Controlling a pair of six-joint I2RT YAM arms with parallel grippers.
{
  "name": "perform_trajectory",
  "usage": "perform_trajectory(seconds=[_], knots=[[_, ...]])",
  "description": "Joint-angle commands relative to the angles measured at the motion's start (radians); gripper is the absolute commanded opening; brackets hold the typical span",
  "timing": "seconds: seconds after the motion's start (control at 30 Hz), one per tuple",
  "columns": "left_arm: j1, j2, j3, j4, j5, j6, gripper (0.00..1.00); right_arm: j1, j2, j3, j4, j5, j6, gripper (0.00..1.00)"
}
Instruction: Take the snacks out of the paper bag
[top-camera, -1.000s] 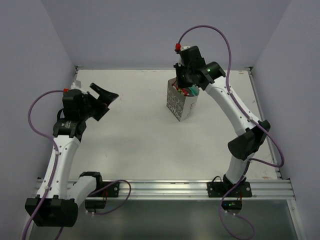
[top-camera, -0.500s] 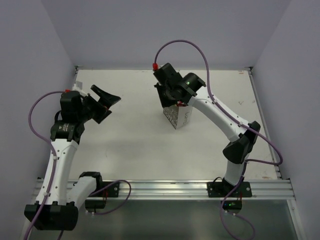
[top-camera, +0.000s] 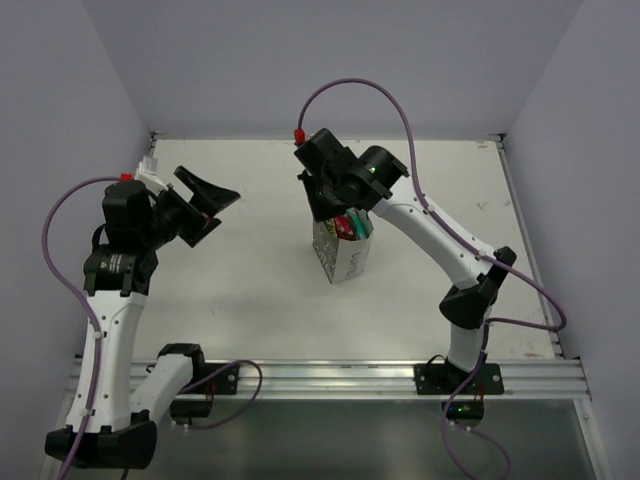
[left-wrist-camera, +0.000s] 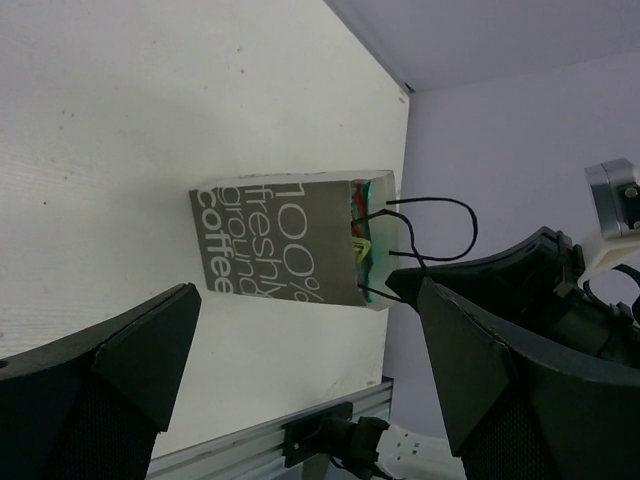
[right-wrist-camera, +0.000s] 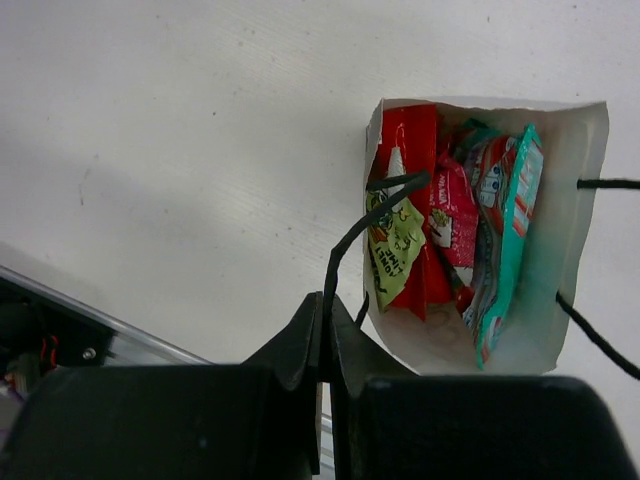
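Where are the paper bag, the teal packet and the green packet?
paper bag (left-wrist-camera: 280, 240), left wrist view, printed grey side
teal packet (right-wrist-camera: 508, 230), right wrist view, its long edge
green packet (right-wrist-camera: 394, 246), right wrist view, its face

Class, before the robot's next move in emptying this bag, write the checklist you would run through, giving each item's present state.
1. Right gripper shut on the paper bag by its handle: ok.
2. Left gripper open for a grab: ok.
3. Bag mouth open, snacks showing: ok.
4. Left gripper at the bag mouth: not ok, it is well apart from the bag.
5. Mouth free of the handle: not ok, the held loop crosses it.
6. Bag base flat on the table: cannot tell.
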Motion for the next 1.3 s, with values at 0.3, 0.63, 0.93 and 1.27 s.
perform_trajectory(seconds=[0.3, 0.63, 0.93, 1.27], knots=[[0.007, -0.077, 0.020, 0.022, 0.090, 0.029, 1.00, 0.062, 0.072, 0.170, -0.045, -0.086, 0.046, 0.00], [0.007, -0.082, 0.052, -0.018, 0.075, 0.056, 1.00, 0.060, 0.049, 0.112, -0.062, 0.005, 0.029, 0.21], [0.007, -0.037, 0.123, -0.082, 0.030, 0.141, 1.00, 0.062, -0.090, -0.001, -0.031, 0.037, 0.012, 0.90], [-0.010, 0.052, 0.130, -0.158, -0.083, 0.248, 1.00, 0.060, -0.210, -0.049, -0.029, 0.032, 0.046, 0.90]])
